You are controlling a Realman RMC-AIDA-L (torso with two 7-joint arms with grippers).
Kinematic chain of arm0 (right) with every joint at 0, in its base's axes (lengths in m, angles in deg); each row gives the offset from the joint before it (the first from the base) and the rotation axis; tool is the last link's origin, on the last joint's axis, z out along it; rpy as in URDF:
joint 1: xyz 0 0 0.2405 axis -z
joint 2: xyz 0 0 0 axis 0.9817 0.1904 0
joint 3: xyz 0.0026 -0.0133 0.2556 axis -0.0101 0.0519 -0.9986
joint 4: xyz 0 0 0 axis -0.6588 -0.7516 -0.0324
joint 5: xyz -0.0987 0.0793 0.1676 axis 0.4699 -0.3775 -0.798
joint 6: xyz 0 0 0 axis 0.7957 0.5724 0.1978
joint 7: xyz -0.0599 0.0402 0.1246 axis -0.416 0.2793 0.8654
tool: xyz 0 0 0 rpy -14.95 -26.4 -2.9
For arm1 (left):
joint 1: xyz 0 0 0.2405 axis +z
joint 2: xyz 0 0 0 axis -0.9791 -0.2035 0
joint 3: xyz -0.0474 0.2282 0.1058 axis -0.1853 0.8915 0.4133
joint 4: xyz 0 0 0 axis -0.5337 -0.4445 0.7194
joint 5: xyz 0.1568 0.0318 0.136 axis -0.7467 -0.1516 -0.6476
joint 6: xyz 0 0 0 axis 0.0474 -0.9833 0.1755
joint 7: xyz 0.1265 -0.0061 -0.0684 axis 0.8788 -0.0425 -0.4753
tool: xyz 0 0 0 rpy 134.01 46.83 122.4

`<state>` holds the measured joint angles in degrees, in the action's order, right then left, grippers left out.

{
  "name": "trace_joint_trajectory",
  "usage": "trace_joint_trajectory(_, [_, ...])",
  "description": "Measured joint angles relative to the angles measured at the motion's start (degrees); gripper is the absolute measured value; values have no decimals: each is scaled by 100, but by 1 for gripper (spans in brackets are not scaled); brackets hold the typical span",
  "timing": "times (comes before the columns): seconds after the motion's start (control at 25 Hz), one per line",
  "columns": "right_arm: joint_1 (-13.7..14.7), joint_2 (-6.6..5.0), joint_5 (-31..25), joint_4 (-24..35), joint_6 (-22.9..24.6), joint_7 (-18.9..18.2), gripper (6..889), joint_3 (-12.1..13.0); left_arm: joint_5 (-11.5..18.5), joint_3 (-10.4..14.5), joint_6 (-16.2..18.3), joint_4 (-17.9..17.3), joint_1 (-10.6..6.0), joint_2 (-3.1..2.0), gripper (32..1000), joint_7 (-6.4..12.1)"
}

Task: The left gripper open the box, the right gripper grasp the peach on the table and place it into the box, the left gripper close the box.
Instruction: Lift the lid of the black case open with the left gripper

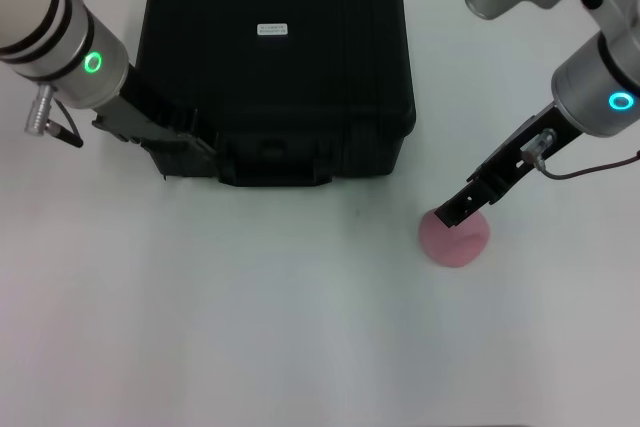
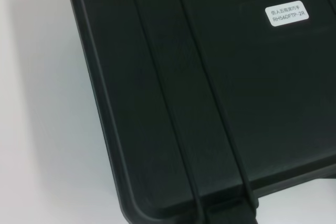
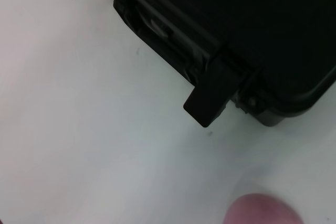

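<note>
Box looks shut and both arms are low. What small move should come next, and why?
Probably the left hand lifting the lid. The box lies closed on the table, and that hand sits at its front left corner. The right hand is already over the peach, but the peach has nowhere to go until the lid is up.

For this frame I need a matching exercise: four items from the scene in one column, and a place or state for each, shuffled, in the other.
Items:
1. box
2. peach
3. left gripper
4. right gripper

Places or states:
A. at the case's front corner on the robot's left
B. lid down, white label on top
C. lying on the table, in front of the case toward the robot's right
D. tips down over the pink fruit

Pairs: 1-B, 2-C, 3-A, 4-D
</note>
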<state>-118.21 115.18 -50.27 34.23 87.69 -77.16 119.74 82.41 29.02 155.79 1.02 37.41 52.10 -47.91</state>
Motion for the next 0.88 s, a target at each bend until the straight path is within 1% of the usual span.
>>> trace_joint_trajectory(0.36, [-1, 0, 0, 1, 0, 0, 850, 0, -12, 17, 7, 9, -31, -2, 683, 31])
trace_joint_trajectory(0.48, [-1, 0, 0, 1, 0, 0, 850, 2, -8, 18, -2, 10, -31, -6, 573, 40])
trace_joint_trajectory(0.88, [-9, 0, 0, 1, 0, 5, 850, 0, -12, 18, -8, 13, -38, -8, 499, 43])
